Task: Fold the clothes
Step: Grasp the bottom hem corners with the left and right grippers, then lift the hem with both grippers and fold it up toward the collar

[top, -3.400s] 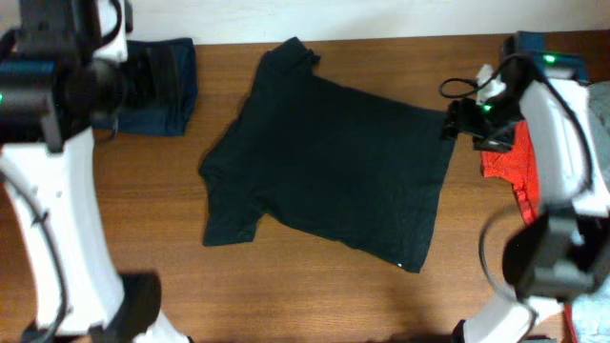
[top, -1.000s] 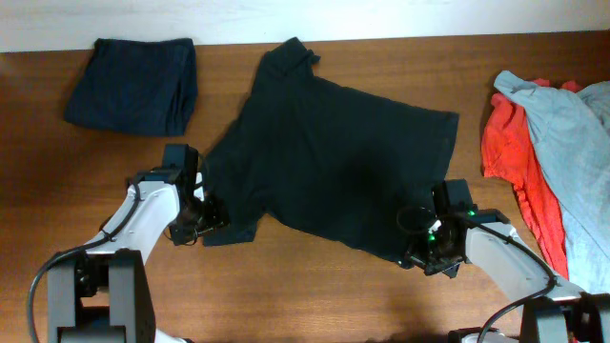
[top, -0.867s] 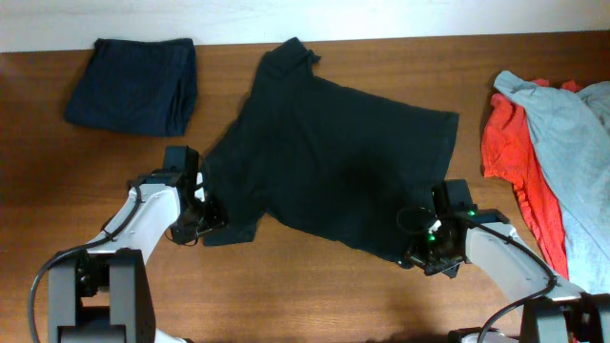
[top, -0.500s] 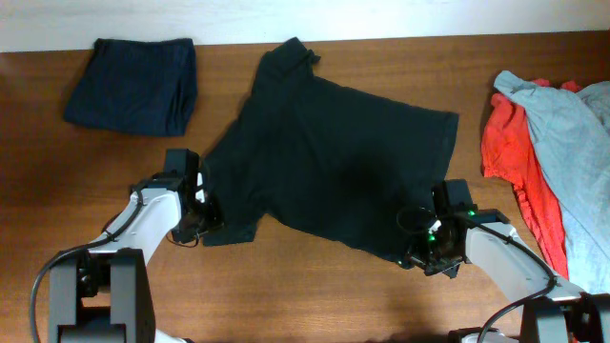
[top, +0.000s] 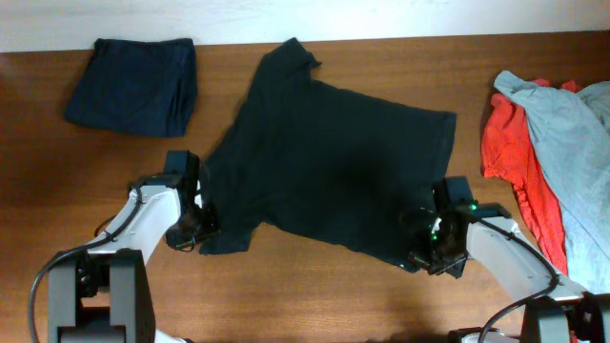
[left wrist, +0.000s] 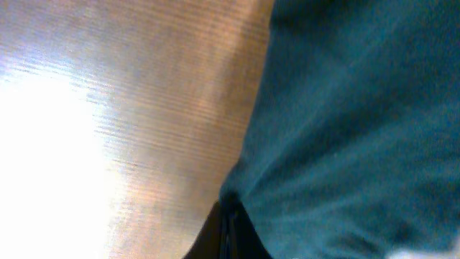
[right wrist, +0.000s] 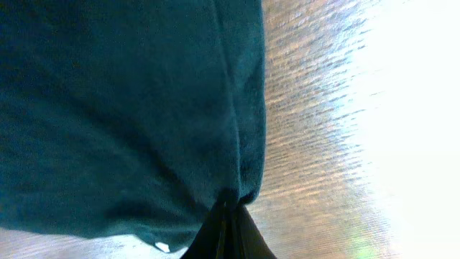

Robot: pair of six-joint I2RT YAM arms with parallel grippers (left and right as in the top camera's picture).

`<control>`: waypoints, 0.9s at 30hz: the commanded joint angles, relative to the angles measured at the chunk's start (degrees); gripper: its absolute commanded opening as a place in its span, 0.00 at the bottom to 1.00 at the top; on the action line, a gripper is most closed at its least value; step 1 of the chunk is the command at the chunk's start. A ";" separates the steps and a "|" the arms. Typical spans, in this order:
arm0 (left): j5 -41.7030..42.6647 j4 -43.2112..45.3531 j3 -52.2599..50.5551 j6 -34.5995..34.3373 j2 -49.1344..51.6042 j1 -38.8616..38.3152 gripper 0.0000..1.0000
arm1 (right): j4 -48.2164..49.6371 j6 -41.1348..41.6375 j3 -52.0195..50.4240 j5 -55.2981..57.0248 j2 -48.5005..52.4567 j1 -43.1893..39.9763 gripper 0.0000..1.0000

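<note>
Brown wooden table (top: 315, 305) — black T-shirt (top: 334, 162) spread on it — pale strip (top: 381, 17) behind.

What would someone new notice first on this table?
A black T-shirt lies spread mid-table, the left tool pinching its sleeve and the right tool its near hem corner. A red garment and a grey one are heaped at the right edge; a folded navy garment sits far left.

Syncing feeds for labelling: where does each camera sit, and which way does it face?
Overhead: above the table, looking straight down at the black T-shirt; the left tool and right tool show.
Left wrist: behind the left tool, looking past its shut tip at the T-shirt's edge and table.
Right wrist: same, behind the right tool.
All three share the T-shirt.
</note>
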 commanded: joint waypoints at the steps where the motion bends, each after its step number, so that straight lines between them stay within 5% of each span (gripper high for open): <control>1: -2.29 -3.10 4.68 0.52 -0.61 0.20 0.01 | -2.49 -0.90 4.24 3.10 0.17 0.11 0.04; 18: -2.95 -18.75 17.53 0.52 -0.61 -2.43 0.00 | -13.49 -4.39 15.45 5.99 0.20 0.09 0.04; 27: -7.26 -9.42 21.81 0.52 -0.61 -4.72 0.01 | -9.55 -6.16 16.02 5.11 0.20 -7.72 0.04</control>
